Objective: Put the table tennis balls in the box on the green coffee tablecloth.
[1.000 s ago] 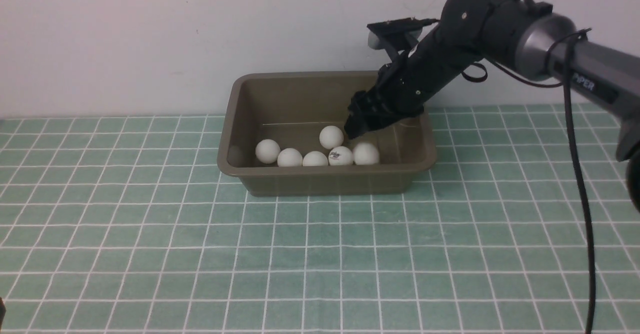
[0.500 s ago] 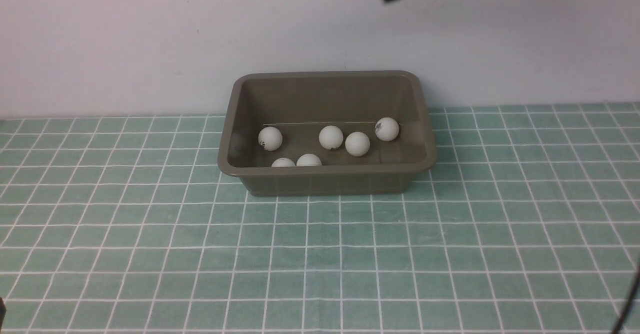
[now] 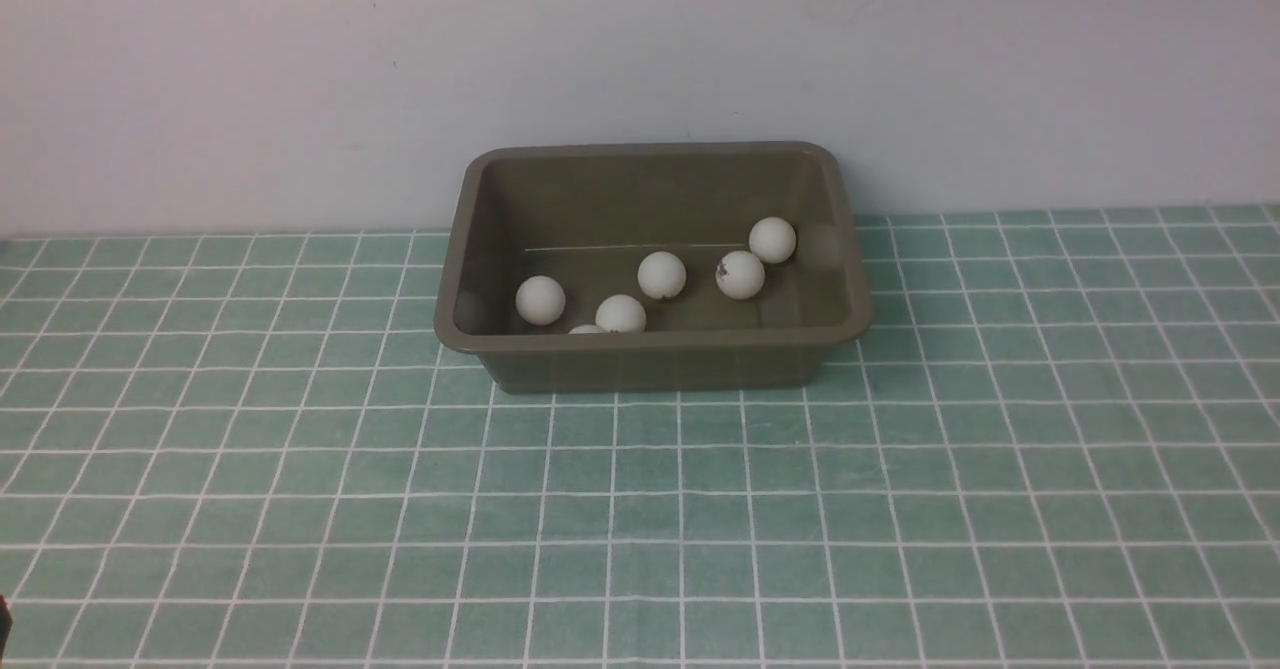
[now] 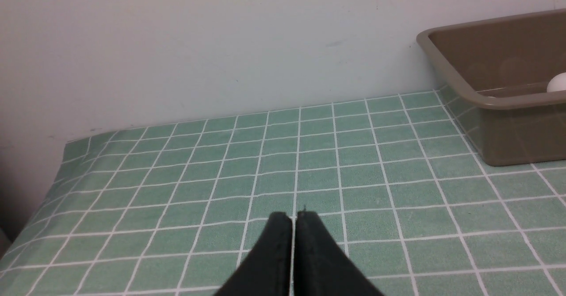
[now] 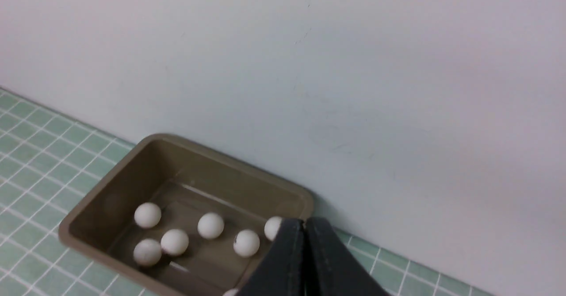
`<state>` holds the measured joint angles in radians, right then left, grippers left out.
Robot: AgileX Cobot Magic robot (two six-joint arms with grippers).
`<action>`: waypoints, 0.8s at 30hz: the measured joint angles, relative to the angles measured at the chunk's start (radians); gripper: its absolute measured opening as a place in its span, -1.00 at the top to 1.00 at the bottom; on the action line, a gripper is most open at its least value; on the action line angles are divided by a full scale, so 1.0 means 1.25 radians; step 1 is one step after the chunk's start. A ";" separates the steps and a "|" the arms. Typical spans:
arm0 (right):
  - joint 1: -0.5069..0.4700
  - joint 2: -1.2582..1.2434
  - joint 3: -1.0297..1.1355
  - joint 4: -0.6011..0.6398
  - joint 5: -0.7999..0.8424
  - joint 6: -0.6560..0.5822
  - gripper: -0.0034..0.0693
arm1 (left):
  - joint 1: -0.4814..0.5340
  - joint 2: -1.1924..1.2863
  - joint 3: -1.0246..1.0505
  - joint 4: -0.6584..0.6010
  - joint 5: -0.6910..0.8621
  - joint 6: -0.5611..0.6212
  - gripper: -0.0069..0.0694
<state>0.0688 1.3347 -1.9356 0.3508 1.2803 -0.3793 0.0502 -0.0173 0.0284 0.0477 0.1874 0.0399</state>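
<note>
The olive-brown box point(image 3: 650, 341) stands on the green coffee tablecloth point(image 3: 640, 509) close to the back wall. Several white table tennis balls lie loose on its floor, among them one at the left point(image 3: 541, 300), one in the middle point(image 3: 662, 275) and one at the far right point(image 3: 773, 240). Neither gripper shows in the front view. In the right wrist view my right gripper point(image 5: 304, 223) is shut and empty, high above the box point(image 5: 239, 185) and its balls point(image 5: 211, 225). My left gripper point(image 4: 294, 216) is shut and empty, low over the cloth, left of the box point(image 4: 522, 132).
A plain pale wall point(image 3: 640, 69) rises directly behind the box. The cloth's left edge point(image 4: 57, 172) drops off beside the wall in the left wrist view.
My right arm has lifted out of the box and left the front view, and its jaws have closed. The balls in the box have rolled apart from their row.
</note>
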 joint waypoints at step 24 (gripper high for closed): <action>-0.001 -0.750 0.919 -0.114 -0.427 -0.029 0.95 | 0.000 0.000 0.000 0.000 0.000 0.000 0.84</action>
<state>0.0675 0.3971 -0.7869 0.2077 0.7466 -0.4153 0.0502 -0.0173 0.0284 0.0477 0.1874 0.0399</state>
